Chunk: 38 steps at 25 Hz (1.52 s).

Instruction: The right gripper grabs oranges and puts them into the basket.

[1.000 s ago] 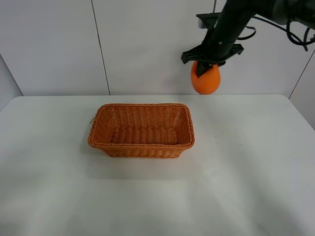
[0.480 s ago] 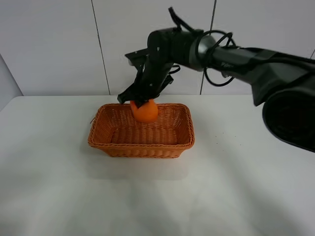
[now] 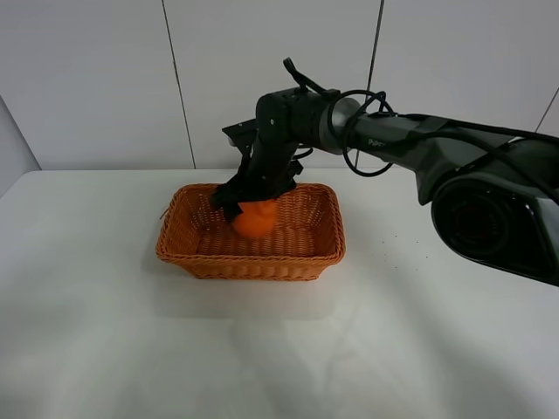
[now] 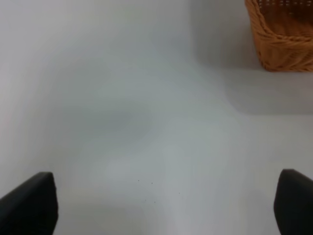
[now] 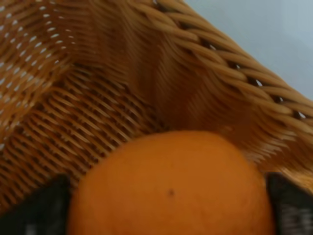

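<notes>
- Inside the rectangular orange-brown woven wicker basket (image 3: 253, 262), low down and near its back wall, sits a bright orange round fruit (image 3: 256, 222), a little left of the basket's middle in the high view.
- The black two-fingered right gripper (image 3: 250, 204) comes down on the fruit from above and opens to let it go. In the right wrist view its dark fingers (image 5: 43, 206) flank the fruit (image 5: 171, 186) on both sides.
- The gripper covers the fruit's top, so the stem and any bumped end are hidden. Which way the fruit points, and where its long axis lies, cannot be told.
- Whether the fruit touches the basket floor is also unclear, though its underside shows above the front wall.
- The right wrist view is blurred. It shows the weave of the basket (image 5: 122, 88), one rim and the fruit's upper curve.
- The basket's long axis runs left to right across the white table (image 3: 419, 332), with its flared sides opening upward.
- The black left gripper (image 4: 161, 208) is outside the high view. Its fingers are spread wide over bare table (image 4: 122, 98), and only their tips show.
- One corner of the basket (image 4: 283, 39) shows in that view, well apart from the left gripper.
</notes>
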### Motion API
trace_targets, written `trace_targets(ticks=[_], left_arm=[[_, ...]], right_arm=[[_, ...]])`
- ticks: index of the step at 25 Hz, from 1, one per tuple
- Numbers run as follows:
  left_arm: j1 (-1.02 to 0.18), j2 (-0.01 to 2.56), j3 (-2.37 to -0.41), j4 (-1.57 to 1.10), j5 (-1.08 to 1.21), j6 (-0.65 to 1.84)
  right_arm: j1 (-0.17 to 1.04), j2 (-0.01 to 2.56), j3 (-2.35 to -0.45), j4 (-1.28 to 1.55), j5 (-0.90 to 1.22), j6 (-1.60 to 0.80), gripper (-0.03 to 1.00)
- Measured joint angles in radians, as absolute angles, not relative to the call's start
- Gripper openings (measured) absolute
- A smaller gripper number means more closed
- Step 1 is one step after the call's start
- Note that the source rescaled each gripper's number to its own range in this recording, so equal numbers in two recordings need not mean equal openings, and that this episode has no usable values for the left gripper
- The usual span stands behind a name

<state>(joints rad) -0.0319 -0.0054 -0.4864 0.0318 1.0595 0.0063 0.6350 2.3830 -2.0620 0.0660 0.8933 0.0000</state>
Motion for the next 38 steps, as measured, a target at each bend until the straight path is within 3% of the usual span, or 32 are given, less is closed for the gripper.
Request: trace_targets(ticks=[5,10,14,21,31,38], left_arm=[[-0.032,-0.005,-0.486,0.032,1.060,0.006],[-0.032,-0.005,-0.486,0.032,1.060,0.006],[-0.032,-0.005,-0.486,0.032,1.060,0.006],[-0.032,-0.005,-0.486,0.032,1.060,0.006],[-0.032,-0.005,-0.486,0.032,1.060,0.006],[-0.032,-0.005,-0.486,0.032,1.060,0.006]], right_arm=[[0.635,2.352,-2.117,0.061,0.989,0.000,1.00],[0.634,2.338,-2.292,-0.016,1.187,0.000,1.00],[0.599,2.318,-2.363,0.000,1.208,0.000,1.00],[0.448,2.318,-2.365,0.042,1.220,-0.011,1.00],[0.138,2.318,-2.365,0.038,1.220,-0.012,1.00],[0.053,2.318,-2.365,0.037,1.220,-0.012,1.00]])
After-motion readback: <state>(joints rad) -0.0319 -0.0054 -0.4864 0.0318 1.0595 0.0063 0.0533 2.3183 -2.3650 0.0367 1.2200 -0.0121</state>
